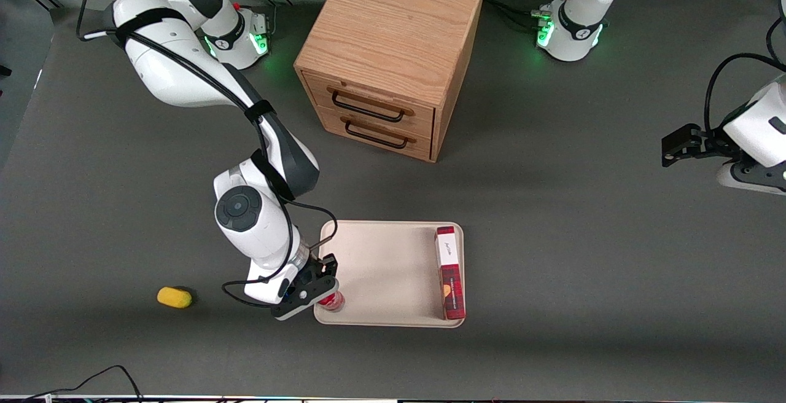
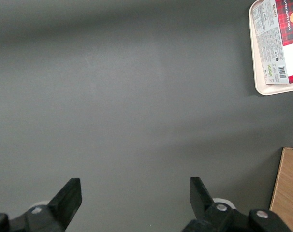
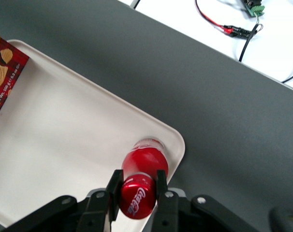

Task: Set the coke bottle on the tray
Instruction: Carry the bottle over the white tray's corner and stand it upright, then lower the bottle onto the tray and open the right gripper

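From the front, the beige tray [image 1: 384, 268] lies flat on the grey tabletop [image 1: 583, 237], nearer the camera than the wooden two-drawer cabinet [image 1: 393, 53]. The right arm's gripper [image 1: 323, 289] hangs over the tray's corner nearest the camera at the working arm's end, and the red coke bottle [image 1: 332, 300] shows just beneath it, inside that corner. A long red plaid box [image 1: 450, 272] lies on the tray along the edge toward the parked arm's end, well apart from the bottle. A yellow oval lump [image 1: 174, 297] rests on the tabletop off the tray, toward the working arm's end. The left wrist view catches only one corner of the tray [image 2: 259, 87] with the box's [image 2: 278, 38] printed side and barcode. In the right wrist view the jaws of the gripper [image 3: 138, 189] pinch the coke bottle [image 3: 142, 169] at its red cap, one finger on each side; the bottle stands upright with its base in the tray's [image 3: 64, 145] rounded corner, just inside the raised rim.
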